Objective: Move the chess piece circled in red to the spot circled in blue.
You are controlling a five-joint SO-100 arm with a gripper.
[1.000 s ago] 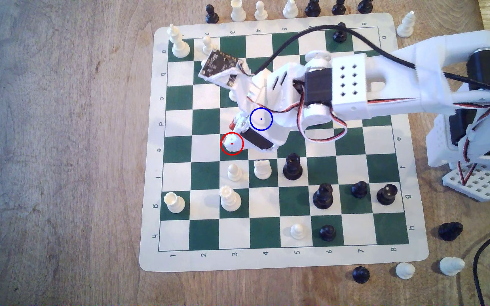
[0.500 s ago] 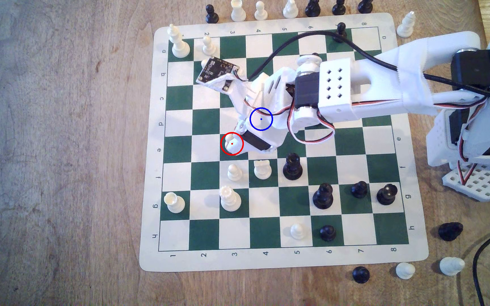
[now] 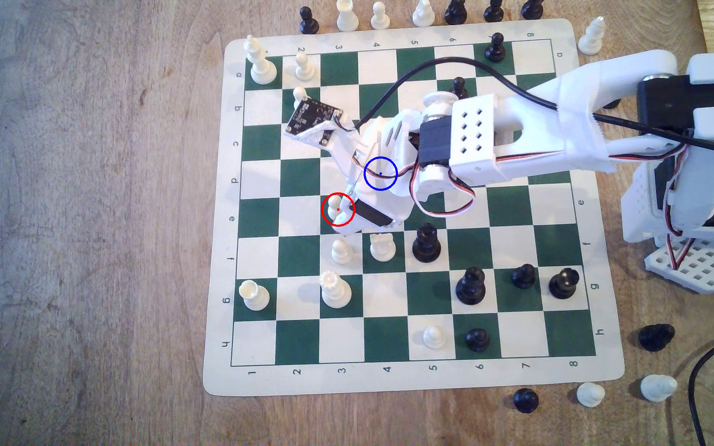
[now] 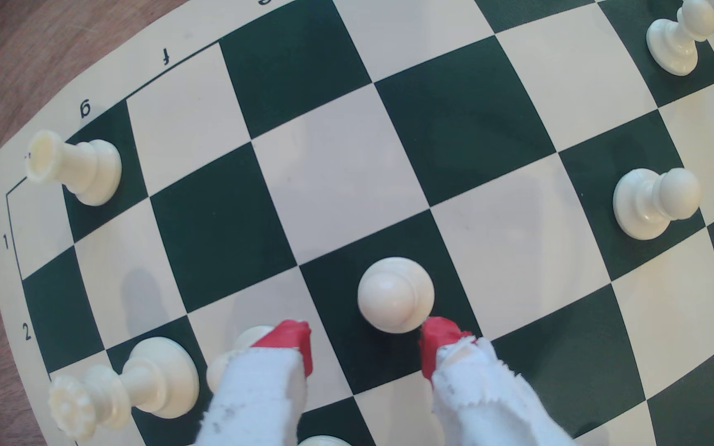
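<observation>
The chess piece circled in red, a cream-white pawn (image 3: 334, 202) (image 4: 394, 293), stands upright on a dark green square. My gripper (image 3: 343, 221) (image 4: 364, 345) is low over it and open. In the wrist view the red fingertips (image 4: 291, 343) are spread wider than the pawn. The pawn sits just beyond the tips, and one tip is close against its base. The blue ring (image 3: 380, 173) is drawn over my wrist, so the spot circled in blue is hidden beneath the arm, one square diagonally from the pawn.
On the row below in the exterior view stand a white pawn (image 3: 341, 251), a white rook (image 3: 382, 247) and a black piece (image 3: 426, 243). A white queen (image 3: 335, 290) (image 4: 132, 386) stands further down. A black cable (image 3: 432, 64) arcs over the board. Loose pieces line the board's edges.
The arm has dropped lower and shifted toward the exterior view's lower left. The gripper now overlaps the lower part of the red circle beside the pawn. The pawn has not moved.
</observation>
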